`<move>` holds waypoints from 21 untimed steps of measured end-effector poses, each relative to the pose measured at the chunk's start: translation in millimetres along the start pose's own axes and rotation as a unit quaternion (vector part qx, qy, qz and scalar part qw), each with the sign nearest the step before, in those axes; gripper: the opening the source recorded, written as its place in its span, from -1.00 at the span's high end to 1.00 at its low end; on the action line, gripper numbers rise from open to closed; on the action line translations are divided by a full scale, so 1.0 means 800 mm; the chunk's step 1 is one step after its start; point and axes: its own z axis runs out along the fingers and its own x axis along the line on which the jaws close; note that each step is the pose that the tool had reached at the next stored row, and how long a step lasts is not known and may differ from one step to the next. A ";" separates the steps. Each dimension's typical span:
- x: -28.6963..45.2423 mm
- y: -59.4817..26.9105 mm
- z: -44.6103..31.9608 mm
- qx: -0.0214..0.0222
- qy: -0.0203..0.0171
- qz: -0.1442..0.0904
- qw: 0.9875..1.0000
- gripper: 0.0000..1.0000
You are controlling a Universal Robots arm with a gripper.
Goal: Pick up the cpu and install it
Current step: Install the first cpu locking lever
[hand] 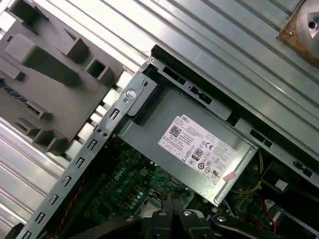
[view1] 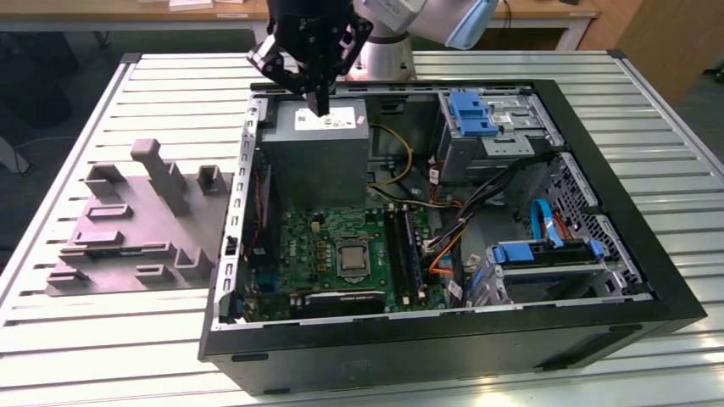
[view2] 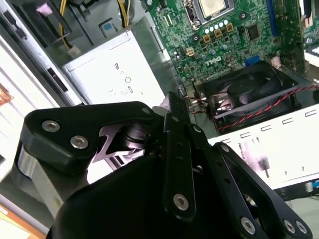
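Observation:
My gripper (view1: 322, 105) hangs over the far end of the grey power-supply box (view1: 317, 148) inside the open computer case, its two black fingers pressed together and pointing down, shut with nothing visible between them. In the second wrist view the fingertips (view2: 174, 99) stand above the power-supply box (view2: 114, 74). The cpu (view2: 213, 6), a pale silvery square, lies inside the metal-framed socket on the green motherboard (view2: 224, 45). In the exterior view that socket (view1: 352, 259) sits well nearer the case's front, far from the gripper. The first wrist view has the fingers (hand: 169, 199) over the motherboard edge.
A grey plastic tray (view1: 125, 229) with upright blocks lies on the slatted table at the exterior view's left of the case. Blue drive caddies (view1: 472, 110) and loose cables (view1: 453, 229) crowd the case's other half. A black fan (view2: 249, 94) sits beside the motherboard.

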 end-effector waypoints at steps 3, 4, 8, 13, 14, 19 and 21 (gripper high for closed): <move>0.0001 0.000 0.0017 -0.001 0.001 -0.025 1.000 0.79; 0.0006 -0.001 0.0019 -0.001 0.001 -0.027 1.000 0.79; 0.0049 -0.007 0.0029 -0.001 0.001 -0.027 1.000 0.79; 0.0089 -0.013 0.0057 -0.001 0.001 -0.027 1.000 0.79; 0.0087 -0.014 0.0065 -0.001 0.001 -0.028 1.000 0.79; 0.0045 -0.017 0.0136 -0.001 0.002 -0.042 0.999 0.79; 0.0047 -0.019 0.0154 -0.001 0.002 -0.045 0.999 0.79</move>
